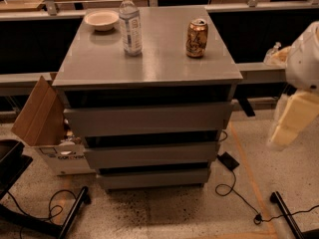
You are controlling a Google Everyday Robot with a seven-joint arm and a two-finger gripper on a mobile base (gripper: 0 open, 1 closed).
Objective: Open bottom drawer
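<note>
bottom drawer (154, 177) sits lowest on the grey cabinet (99, 66), right above the floor, front nearly flush under the middle drawer (152, 155) and top drawer (149, 118). the gripper (291, 121) hangs off to the right of the cabinet, well apart from it, and i can't tell if it's spread or closed up. on top: water bottle (130, 24), soda can (197, 38), white bowl (101, 20). cardboard box (42, 116) leans at the left side. a black power brick (229, 161) and cable (239, 195) lie on the floor by the lower right corner.
</note>
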